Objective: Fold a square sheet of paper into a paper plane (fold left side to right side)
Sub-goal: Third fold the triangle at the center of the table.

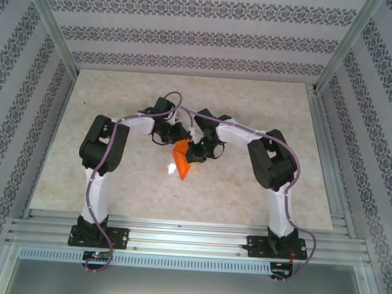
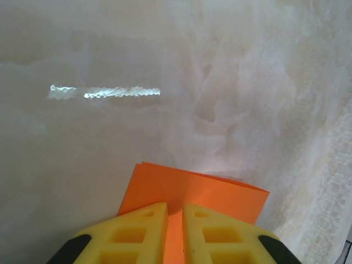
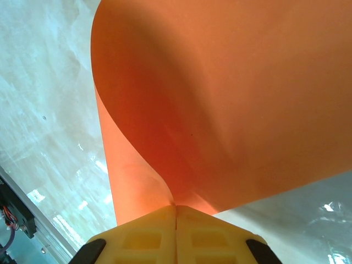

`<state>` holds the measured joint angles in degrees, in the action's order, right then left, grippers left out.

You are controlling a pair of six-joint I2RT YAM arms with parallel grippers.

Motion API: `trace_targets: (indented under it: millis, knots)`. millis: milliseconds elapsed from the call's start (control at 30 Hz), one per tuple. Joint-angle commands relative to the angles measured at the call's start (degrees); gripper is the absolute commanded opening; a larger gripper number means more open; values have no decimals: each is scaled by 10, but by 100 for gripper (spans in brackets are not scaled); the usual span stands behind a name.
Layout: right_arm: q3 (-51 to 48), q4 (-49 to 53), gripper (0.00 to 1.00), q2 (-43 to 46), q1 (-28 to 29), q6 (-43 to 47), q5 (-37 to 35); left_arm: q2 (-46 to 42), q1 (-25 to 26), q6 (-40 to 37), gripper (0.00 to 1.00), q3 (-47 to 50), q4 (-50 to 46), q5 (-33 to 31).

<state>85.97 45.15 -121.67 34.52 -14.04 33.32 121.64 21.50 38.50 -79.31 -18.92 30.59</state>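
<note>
The square sheet of paper (image 1: 180,161) is bright orange and hangs curled between my two grippers over the middle of the table. In the right wrist view the paper (image 3: 231,99) billows upward from my right gripper (image 3: 176,206), whose yellow fingers are shut on its edge. From the left wrist, the paper (image 2: 220,192) shows a doubled far edge. My left gripper (image 2: 175,206) stands on it with jaws nearly together, and orange paper fills the narrow gap. Seen from above, the left gripper (image 1: 172,135) and right gripper (image 1: 199,150) almost meet.
The pale marbled table (image 1: 118,101) has patterned walls on three sides. Aluminium rails (image 1: 190,234) run along the near edge where both arm bases are bolted. A metal frame strip (image 1: 324,149) lines the right side.
</note>
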Motion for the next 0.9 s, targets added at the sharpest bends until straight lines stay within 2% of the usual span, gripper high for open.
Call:
trace_targets:
  millis: [0, 567, 800, 867]
  knots:
    - [6, -10, 8, -10, 8, -4, 5, 11, 1, -17, 15, 12, -14, -21]
    - [-27, -42, 7, -21, 7, -16, -2, 11, 1, -18, 11, 15, -16, -27]
    - [-29, -30, 7, -22, 6, -16, -16, 4, 1, -17, 12, 17, -16, -25]
    - [-30, -27, 7, -23, 5, -16, -18, -7, -1, -21, 14, 15, -22, -25]
